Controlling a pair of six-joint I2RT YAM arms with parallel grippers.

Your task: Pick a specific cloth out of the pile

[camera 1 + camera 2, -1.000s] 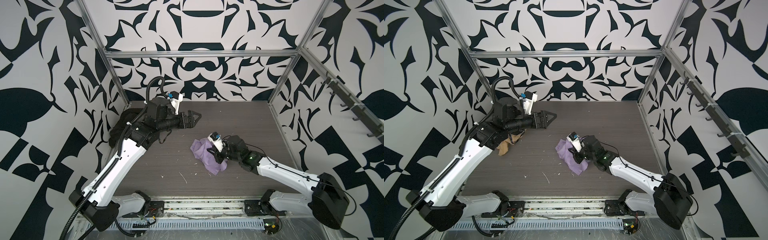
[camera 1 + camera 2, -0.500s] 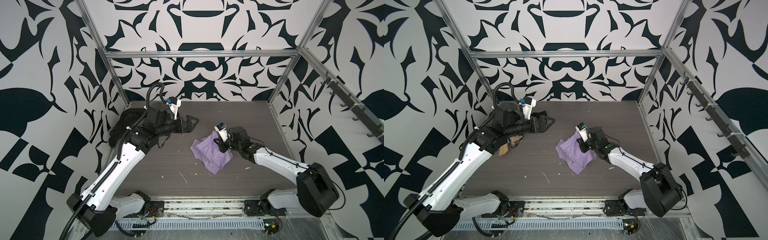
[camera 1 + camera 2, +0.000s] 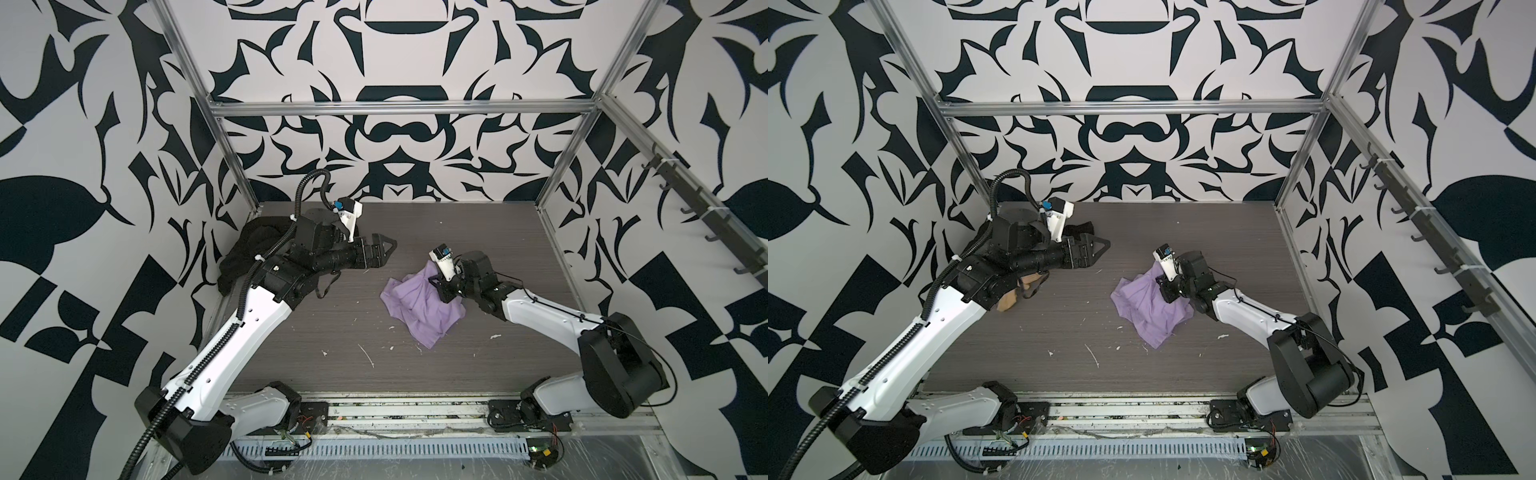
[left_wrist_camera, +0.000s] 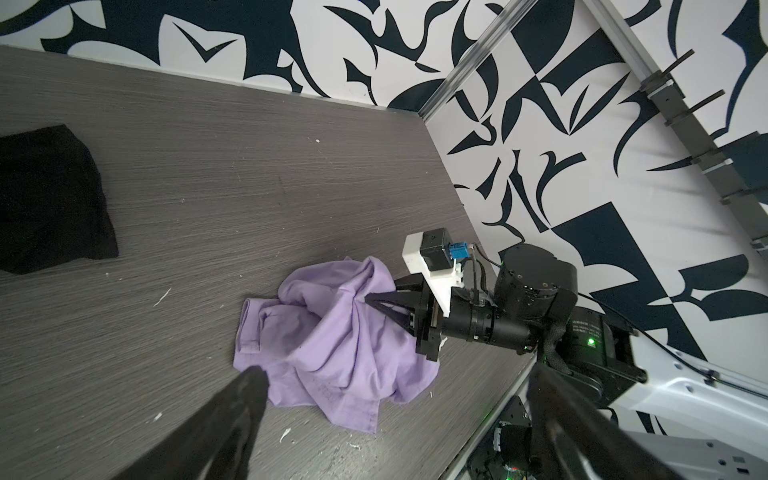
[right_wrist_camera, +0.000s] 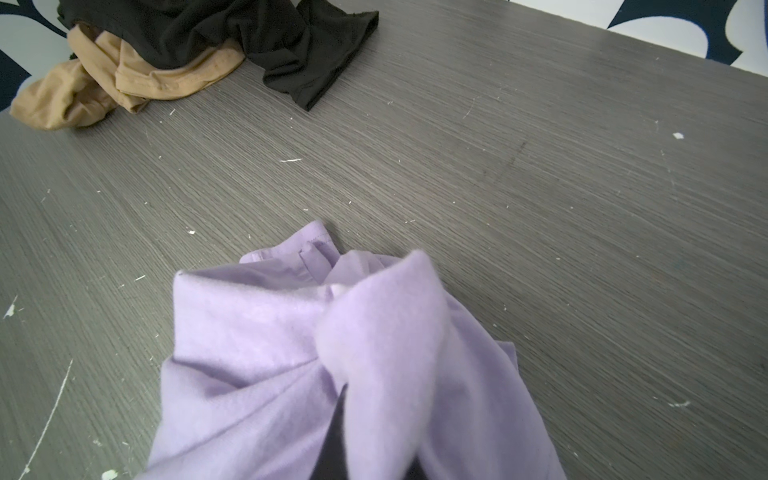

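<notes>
Right tool [image 4: 381, 293] pinches a fold of the lilac cloth [image 4: 332, 353], likely to pull it clear. The cloth lies on the counter [image 4: 249, 166], well apart from the pile [image 5: 166, 50]. Left tool [image 3: 386, 249] hangs open, empty.

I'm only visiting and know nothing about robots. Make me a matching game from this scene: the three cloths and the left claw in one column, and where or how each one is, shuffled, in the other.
Column A
1. soft lilac cloth
2. large black cloth
3. small tan-orange cloth
4. left gripper

Column B
a. wide open, holding nothing
b. peeking out from under a darker cloth
c. crumpled on its own, apart from the others
d. heaped at the far left, lying over another cloth

Pairs: 1-c, 2-d, 3-b, 4-a
</notes>
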